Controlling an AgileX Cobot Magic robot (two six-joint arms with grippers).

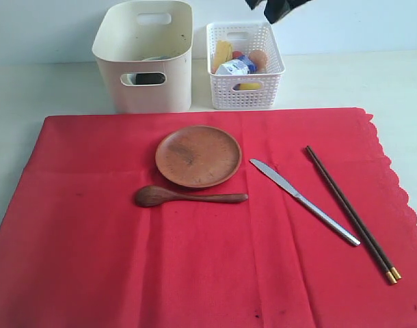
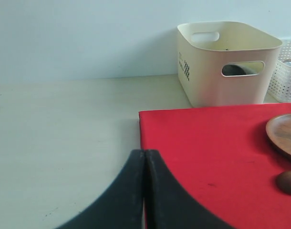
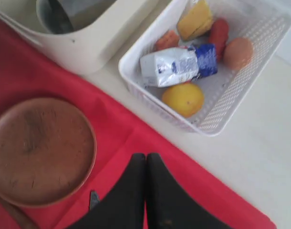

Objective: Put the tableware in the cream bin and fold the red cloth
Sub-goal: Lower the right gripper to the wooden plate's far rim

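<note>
The red cloth (image 1: 195, 260) lies spread flat, its scalloped edge on the right. On it rest a round wooden plate (image 1: 198, 156), a wooden spoon (image 1: 188, 197), a steel knife (image 1: 303, 200) and dark gold-tipped chopsticks (image 1: 351, 212). Behind the cloth stands the cream bin (image 1: 143, 55), and a steel cup (image 3: 64, 14) lies inside it. High above the white basket, my right gripper (image 1: 273, 15) (image 3: 146, 156) is shut and holds nothing. My left gripper (image 2: 144, 153) is shut and empty over the cloth's left edge (image 2: 141, 143). It does not show in the exterior view.
A white lattice basket (image 1: 245, 96) to the right of the bin holds a lemon (image 3: 182, 98), a packet (image 3: 176, 66), an egg (image 3: 238, 53), cheese and sausage. Bare pale tabletop (image 2: 64, 124) lies left of the cloth and behind it.
</note>
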